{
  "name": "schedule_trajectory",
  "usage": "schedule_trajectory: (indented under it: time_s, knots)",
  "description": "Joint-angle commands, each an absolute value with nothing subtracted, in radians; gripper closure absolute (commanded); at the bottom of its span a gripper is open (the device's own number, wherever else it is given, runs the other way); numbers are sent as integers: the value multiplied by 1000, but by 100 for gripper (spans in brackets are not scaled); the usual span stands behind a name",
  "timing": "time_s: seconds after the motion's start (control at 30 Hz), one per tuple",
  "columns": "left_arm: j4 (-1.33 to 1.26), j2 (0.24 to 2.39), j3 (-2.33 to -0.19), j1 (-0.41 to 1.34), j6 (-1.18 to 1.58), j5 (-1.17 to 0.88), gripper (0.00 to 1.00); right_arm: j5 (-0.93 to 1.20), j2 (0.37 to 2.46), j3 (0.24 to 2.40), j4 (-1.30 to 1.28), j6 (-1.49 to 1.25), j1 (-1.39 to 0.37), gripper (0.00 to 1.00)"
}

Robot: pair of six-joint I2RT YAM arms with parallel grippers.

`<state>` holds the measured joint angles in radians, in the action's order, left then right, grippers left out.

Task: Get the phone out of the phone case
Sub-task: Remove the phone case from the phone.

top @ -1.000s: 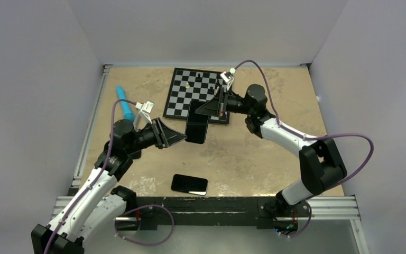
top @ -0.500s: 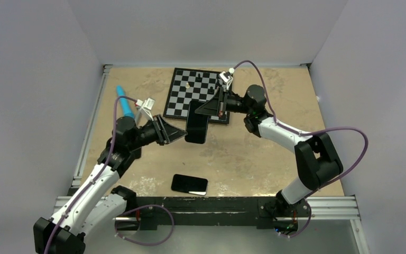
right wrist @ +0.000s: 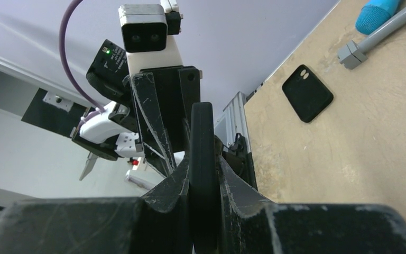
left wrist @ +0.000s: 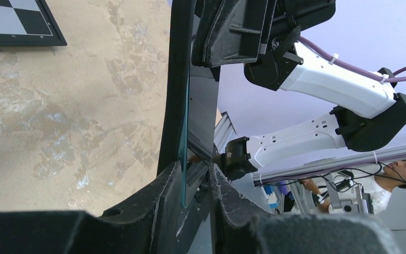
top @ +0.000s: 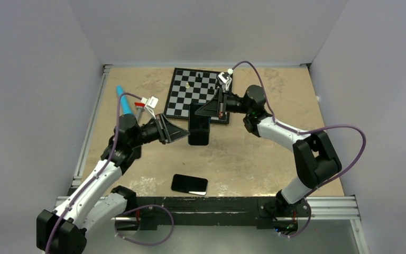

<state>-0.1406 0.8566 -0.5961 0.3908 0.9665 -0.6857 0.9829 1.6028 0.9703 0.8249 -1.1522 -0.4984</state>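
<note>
A black phone in its black case (top: 199, 124) hangs above the table's middle, held between both grippers. My left gripper (top: 186, 132) is shut on its lower left edge. In the left wrist view the fingers (left wrist: 193, 177) pinch the case edge (left wrist: 175, 79) and a glassy, teal-edged screen (left wrist: 184, 153). My right gripper (top: 201, 109) is shut on the top edge. In the right wrist view its fingers (right wrist: 203, 164) clamp the dark case edge (right wrist: 202, 137). I cannot tell whether phone and case have parted.
A second black phone-shaped slab (top: 189, 184) lies flat near the front edge; in the right wrist view (right wrist: 307, 93) another shows two camera holes. A chessboard (top: 198, 94) with a few pieces sits at the back. A blue-tipped tool (top: 124, 103) lies at the left.
My left arm has pushed forward and to the right. The held phone has shifted slightly right and stands straighter. My right gripper has barely moved.
</note>
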Motion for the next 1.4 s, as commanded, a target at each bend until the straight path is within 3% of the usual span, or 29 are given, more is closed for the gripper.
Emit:
schedule_trajectory:
  time_s: [0.0, 0.53, 0.8, 1.37]
  knots:
    - [-132, 837, -606, 399, 956, -765, 71, 913, 1572, 985, 894, -1166, -510, 100]
    - [-50, 799, -566, 402, 916, -784, 69, 889, 1578, 983, 960, -1231, -511, 100]
    - [38, 720, -558, 402, 905, -731, 57, 884, 1569, 976, 951, -1224, -511, 100]
    - [-362, 834, -499, 402, 1134, -770, 59, 897, 1577, 977, 983, -1255, -516, 100]
